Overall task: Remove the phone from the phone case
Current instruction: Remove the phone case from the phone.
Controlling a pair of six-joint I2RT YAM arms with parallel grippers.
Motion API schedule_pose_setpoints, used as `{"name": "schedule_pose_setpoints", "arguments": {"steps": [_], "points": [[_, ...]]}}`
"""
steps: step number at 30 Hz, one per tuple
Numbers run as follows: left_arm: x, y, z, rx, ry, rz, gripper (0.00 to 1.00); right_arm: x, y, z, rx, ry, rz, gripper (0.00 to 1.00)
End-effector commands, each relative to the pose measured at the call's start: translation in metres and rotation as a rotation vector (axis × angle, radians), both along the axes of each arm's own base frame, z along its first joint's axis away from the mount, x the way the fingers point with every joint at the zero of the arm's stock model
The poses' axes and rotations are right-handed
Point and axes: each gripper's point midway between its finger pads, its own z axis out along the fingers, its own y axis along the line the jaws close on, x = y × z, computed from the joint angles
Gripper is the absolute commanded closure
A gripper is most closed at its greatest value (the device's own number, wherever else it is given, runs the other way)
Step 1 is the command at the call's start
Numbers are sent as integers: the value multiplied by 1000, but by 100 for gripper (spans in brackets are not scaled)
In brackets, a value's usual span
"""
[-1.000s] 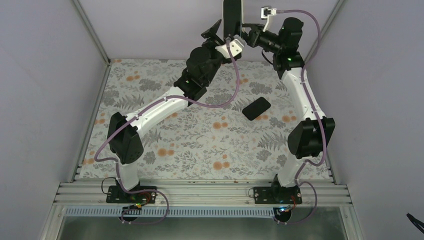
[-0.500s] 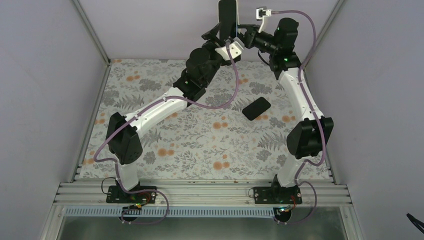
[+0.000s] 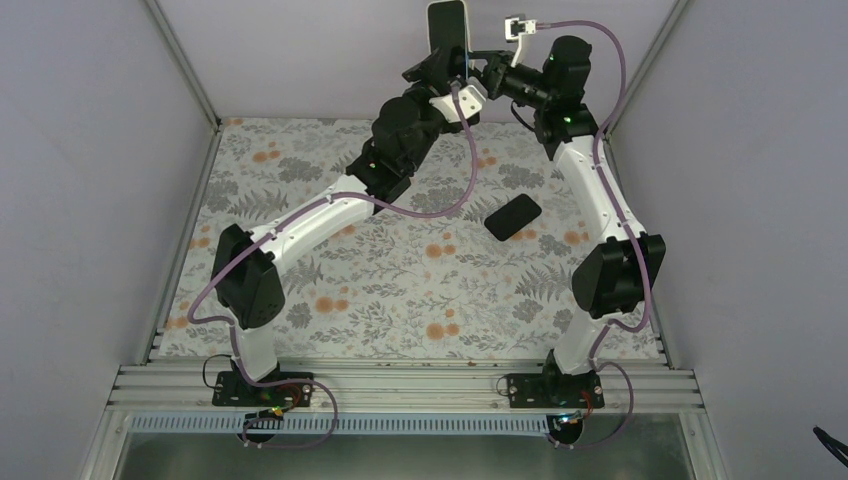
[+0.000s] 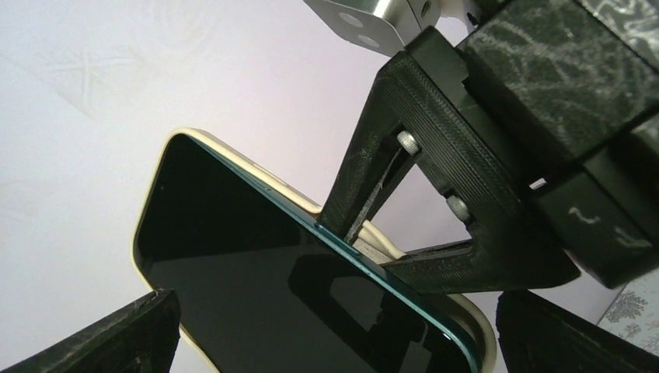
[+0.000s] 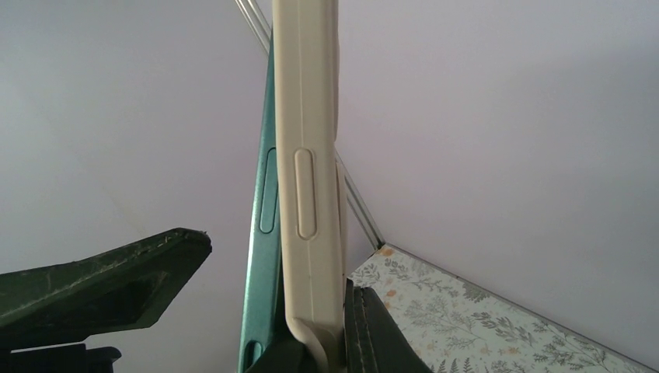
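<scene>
Shifted slightly sideways since a second ago, the phone (image 4: pixel 256 311) sits aloft, part-peeled from the phone case (image 5: pixel 311 155). My right gripper (image 4: pixel 353 233) pinches the case; my left gripper (image 4: pixel 330 342) gapes. I would clamp the phone's sides squarely.

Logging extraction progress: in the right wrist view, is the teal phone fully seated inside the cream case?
No: the teal phone shows its buttoned side bare beside the cream case.

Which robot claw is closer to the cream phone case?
Right. The right gripper pinches the phone case by its edge. The left gripper sits open on the screen side of the phone, and the right wrist view shows a gap between them.
</scene>
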Motion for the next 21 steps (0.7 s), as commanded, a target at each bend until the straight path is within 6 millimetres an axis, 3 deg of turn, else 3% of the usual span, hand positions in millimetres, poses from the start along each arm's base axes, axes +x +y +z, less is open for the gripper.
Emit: {"name": "schedule_pose_setpoints", "arguments": {"steps": [1, 13, 21], "points": [[-12, 9, 22, -13, -18, -35, 0, -17, 0, 40, 15, -132, 11, 97], [-15, 21, 32, -13, -32, -25, 0, -21, -1, 43, 16, -143, 15, 97], [-7, 24, 20, 5, -54, 38, 0, -27, -1, 49, 23, -154, 17, 97]]}}
